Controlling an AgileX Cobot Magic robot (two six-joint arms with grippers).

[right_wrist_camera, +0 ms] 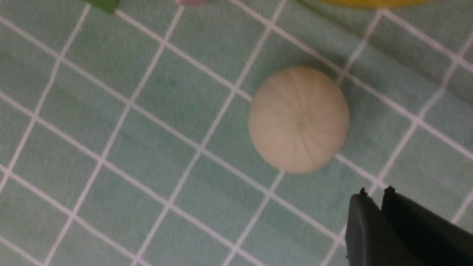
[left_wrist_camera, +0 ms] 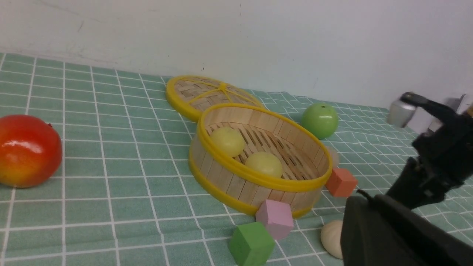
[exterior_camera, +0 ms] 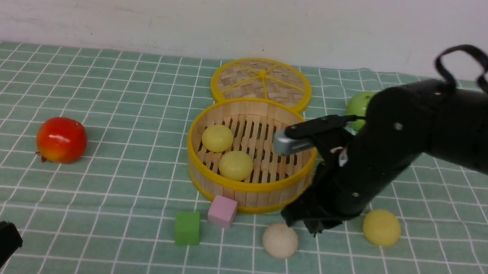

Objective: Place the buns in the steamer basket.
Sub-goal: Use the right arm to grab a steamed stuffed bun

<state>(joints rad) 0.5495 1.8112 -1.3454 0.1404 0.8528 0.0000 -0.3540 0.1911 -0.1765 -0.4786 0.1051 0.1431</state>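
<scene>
Front: you're on bun three of five. The steamer basket [exterior_camera: 261,199] holds two, the rear yellow bun [exterior_camera: 217,138] and the front yellow bun [exterior_camera: 235,164]. The off-white bun [exterior_camera: 280,241] and the loose yellow bun [exterior_camera: 381,227] sit on the cloth. The right gripper [exterior_camera: 313,227] hangs just beside the off-white one. The left gripper [exterior_camera: 1,235] is raised at the near left, closed.

Left wrist: a half-hidden pale bun [left_wrist_camera: 332,157] sits behind the basket. Three cubes: green cube [left_wrist_camera: 251,244], pink cube [left_wrist_camera: 275,218], orange cube [left_wrist_camera: 340,182]. One apple [left_wrist_camera: 319,120], one lid [left_wrist_camera: 192,92].

Right wrist: jaws nearly together, empty. Open wide, centre over the off-white bun [right_wrist_camera: 298,120], then descend.
</scene>
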